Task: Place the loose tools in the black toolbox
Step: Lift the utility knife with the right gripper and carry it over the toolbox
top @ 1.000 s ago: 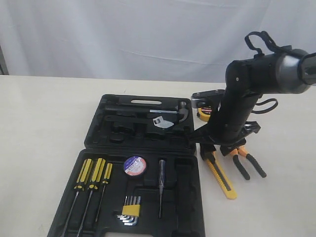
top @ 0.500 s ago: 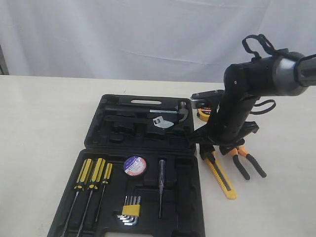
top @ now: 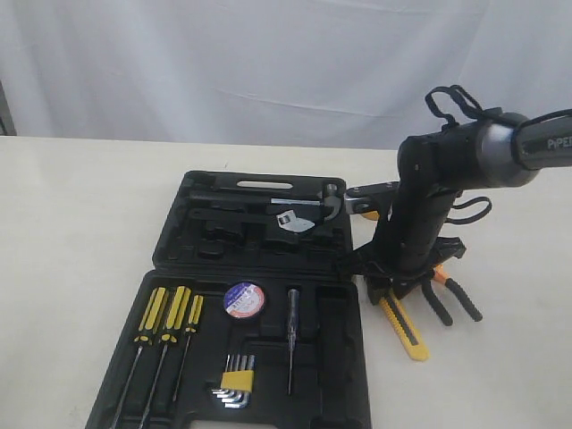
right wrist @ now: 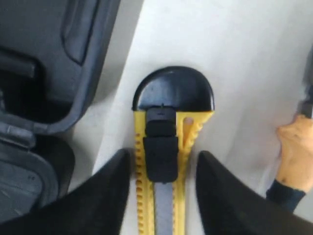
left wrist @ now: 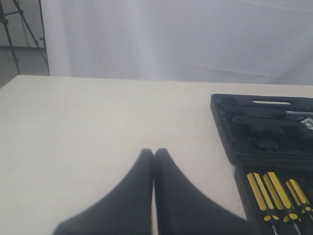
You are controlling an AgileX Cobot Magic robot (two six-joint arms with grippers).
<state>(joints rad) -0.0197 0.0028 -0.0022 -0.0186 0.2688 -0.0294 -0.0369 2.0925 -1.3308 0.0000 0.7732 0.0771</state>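
My right gripper [right wrist: 163, 159] is hanging open, its 2 fingers [right wrist: 110, 196] straddling the yellow-black utility knife [right wrist: 164, 127], not yet closed on it. The knife is lying on the table [top: 80, 223] just beside the black toolbox [top: 335, 326]. I'm judging the next move as closing, then lifting.

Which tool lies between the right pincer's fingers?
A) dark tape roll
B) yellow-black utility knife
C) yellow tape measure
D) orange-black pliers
B: in the right wrist view the open right pincer straddles the utility knife, with one finger on each side of it.
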